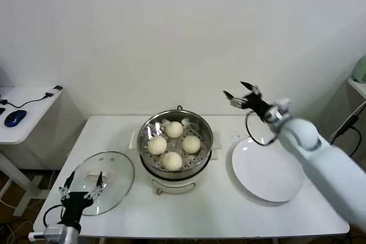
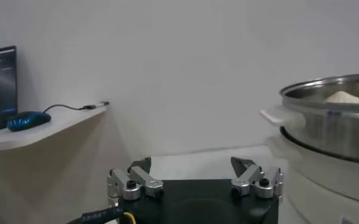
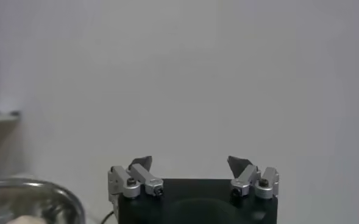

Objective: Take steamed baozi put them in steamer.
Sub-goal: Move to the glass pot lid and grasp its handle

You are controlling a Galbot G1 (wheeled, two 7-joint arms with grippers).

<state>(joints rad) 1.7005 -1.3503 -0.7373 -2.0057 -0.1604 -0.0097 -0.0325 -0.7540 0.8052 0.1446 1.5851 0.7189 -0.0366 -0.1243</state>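
1. The steamer point(image 1: 175, 141) is showing shiny silver steel walls, a tray dotted with small holes, and a cream-white base.
2. The four baozi point(image 1: 174, 145) are showing a plain cream-white.
3. The plate point(image 1: 267, 171) is showing plain white, as is the bench point(image 1: 229, 212).
4. The lid point(image 1: 103, 183) is looking clear, with a pale handle.
5. The mouse point(image 1: 15, 118) on the side desk is showing blue.
6. The right hand point(image 1: 242, 95) and the left hand point(image 1: 83, 185) are showing black fingertips on silver-grey metal.

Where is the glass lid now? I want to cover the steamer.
In the head view the glass lid lies flat on the table's left side, just left of the steamer, with the left tool over its near edge.
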